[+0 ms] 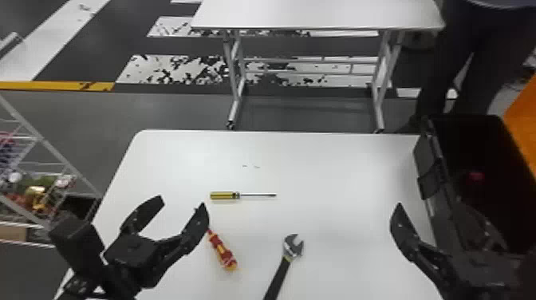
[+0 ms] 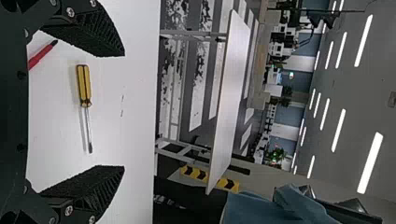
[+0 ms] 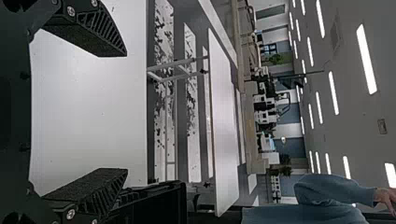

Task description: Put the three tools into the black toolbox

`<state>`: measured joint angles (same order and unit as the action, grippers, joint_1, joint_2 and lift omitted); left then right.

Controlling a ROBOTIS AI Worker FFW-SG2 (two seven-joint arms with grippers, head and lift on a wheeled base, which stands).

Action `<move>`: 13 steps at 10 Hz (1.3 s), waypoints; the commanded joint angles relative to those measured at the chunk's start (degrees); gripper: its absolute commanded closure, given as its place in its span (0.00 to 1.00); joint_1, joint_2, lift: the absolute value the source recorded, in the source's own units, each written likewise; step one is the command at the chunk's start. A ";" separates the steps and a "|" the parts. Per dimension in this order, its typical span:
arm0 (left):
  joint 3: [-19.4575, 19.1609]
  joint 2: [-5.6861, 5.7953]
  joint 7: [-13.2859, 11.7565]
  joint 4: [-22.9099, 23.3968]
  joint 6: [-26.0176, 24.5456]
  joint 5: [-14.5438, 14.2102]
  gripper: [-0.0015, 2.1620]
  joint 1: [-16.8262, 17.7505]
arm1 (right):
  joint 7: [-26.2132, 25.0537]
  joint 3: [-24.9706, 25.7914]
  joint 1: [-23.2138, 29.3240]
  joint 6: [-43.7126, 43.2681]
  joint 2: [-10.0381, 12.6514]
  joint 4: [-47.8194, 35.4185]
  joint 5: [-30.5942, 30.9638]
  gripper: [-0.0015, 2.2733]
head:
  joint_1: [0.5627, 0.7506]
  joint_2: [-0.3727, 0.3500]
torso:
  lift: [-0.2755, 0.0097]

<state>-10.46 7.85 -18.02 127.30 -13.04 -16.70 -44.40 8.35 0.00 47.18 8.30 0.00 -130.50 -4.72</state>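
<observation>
My left gripper (image 1: 182, 200) is hanging open and empty, with the red-handled screwdriver (image 1: 222, 251) slanting just to its right. The yellow-handled screwdriver (image 1: 224, 195) is lying farther out, also to its right, its long axis running left to right, handle end nearer, so this arm is looking likelier to take it. Past the adjustable wrench (image 1: 293, 248), my right gripper (image 3: 126, 112) is hanging open and empty by the black toolbox (image 1: 430, 163).
</observation>
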 commanded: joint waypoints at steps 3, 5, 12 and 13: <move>0.00 0.06 0.00 0.49 -0.80 0.00 0.07 -0.07 | 0.00 0.00 0.19 0.10 0.05 -0.55 -0.11 0.06 | 0.70 0.64 | 0.79; 0.00 0.06 0.09 0.58 -0.80 0.09 0.07 -0.25 | 0.00 0.00 0.28 0.10 0.05 -0.72 -0.37 0.06 | 0.70 0.64 | 0.79; 5.10 0.32 -0.70 1.11 -7.13 3.78 0.07 1.07 | 0.62 0.18 0.98 -0.25 0.05 -0.90 -0.55 0.06 | 0.70 0.59 | 0.79; 6.33 0.41 -0.88 1.99 -13.11 5.27 0.07 2.48 | 0.70 0.09 1.25 -1.13 0.05 -0.90 -0.55 0.06 | 0.70 0.55 | 0.79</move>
<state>-4.78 8.22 -18.96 128.87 -23.33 -12.22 -42.61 9.05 0.13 48.32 7.64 0.00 -131.40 -5.27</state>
